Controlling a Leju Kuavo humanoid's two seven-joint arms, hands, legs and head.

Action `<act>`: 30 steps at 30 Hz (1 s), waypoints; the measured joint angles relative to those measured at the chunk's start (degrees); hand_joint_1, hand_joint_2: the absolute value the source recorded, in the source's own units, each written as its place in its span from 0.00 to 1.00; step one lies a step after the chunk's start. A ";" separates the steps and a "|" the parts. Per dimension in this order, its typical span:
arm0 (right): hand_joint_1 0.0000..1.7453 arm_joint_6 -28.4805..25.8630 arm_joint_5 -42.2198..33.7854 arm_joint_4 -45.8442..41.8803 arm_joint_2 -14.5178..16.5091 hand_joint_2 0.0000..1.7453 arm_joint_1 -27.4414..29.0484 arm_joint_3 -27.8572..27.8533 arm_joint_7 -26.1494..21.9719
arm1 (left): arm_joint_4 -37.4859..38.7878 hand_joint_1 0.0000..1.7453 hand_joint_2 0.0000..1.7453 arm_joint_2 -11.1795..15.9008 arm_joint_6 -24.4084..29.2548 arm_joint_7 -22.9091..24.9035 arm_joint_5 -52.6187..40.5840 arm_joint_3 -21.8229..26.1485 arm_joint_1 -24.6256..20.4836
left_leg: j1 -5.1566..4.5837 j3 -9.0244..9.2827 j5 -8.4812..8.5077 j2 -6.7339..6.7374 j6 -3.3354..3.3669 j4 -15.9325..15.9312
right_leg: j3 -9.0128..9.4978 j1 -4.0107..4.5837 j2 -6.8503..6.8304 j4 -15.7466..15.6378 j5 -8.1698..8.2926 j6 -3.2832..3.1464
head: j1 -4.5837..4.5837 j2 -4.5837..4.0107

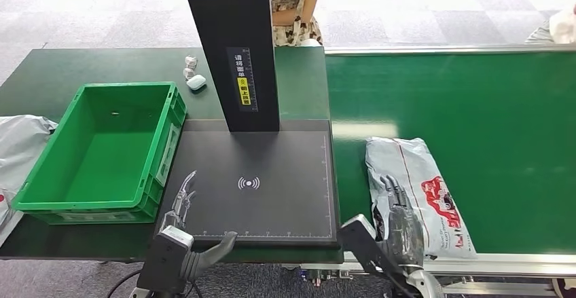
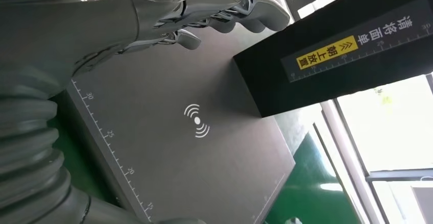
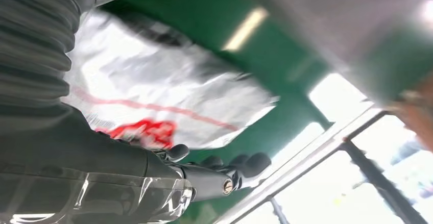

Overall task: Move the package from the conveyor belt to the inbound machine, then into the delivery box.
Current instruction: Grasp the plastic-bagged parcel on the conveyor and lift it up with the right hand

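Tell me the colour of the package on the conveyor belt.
Silvery grey with red print: the package, clearest in the head view.

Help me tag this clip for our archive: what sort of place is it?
Probably a parcel-sorting demo station set up indoors. A green conveyor belt carries a plastic-wrapped package, a black scanner with a tall post sits beside it, and a green box waits for sorted items.

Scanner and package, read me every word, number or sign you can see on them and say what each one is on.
"请将面单" on the black column.
"朝上放置" with arrows on the yellow label of that column.
"30", "25", "20" along the ruler edge of the scanner plate.
A white wireless-wave sign at the plate's middle.
Red print on the package: too blurred to read.
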 joint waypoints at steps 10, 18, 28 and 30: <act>0.00 12.76 -1.34 6.74 -5.71 1.00 -6.32 -11.32 0.78 | 0.13 0.00 1.00 0.46 -1.38 -1.18 2.36 0.00 -0.79 | 0.01 -0.01 0.00 0.02 0.01 0.03 | 0.00 -0.03 0.03 0.00 0.05 0.05 | -0.01 0.00; 0.00 28.84 -13.64 23.91 -18.28 1.00 -16.48 -10.99 -7.75 | 2.39 0.00 1.00 1.42 -2.17 -3.90 5.61 0.29 -2.73 | -0.04 -0.04 0.10 -0.15 0.16 0.09 | 0.07 -0.05 -0.19 0.00 0.10 0.12 | 0.01 0.00; 0.00 34.38 -15.87 35.33 -23.69 1.00 -23.58 -4.60 -7.80 | 4.91 0.00 1.00 2.42 -1.92 -4.77 7.77 0.87 -4.38 | -0.02 -0.02 0.10 -0.11 0.15 0.07 | 0.03 -0.09 -0.13 0.00 0.10 0.12 | 0.00 0.00; 0.00 35.44 -16.24 37.29 -24.16 1.00 -25.04 -2.98 -7.93 | 5.07 0.00 1.00 2.64 -1.70 -4.96 8.18 0.87 -4.43 | -0.02 -0.01 0.10 -0.11 0.15 0.07 | 0.04 -0.07 -0.12 0.00 0.09 0.12 | 0.00 0.00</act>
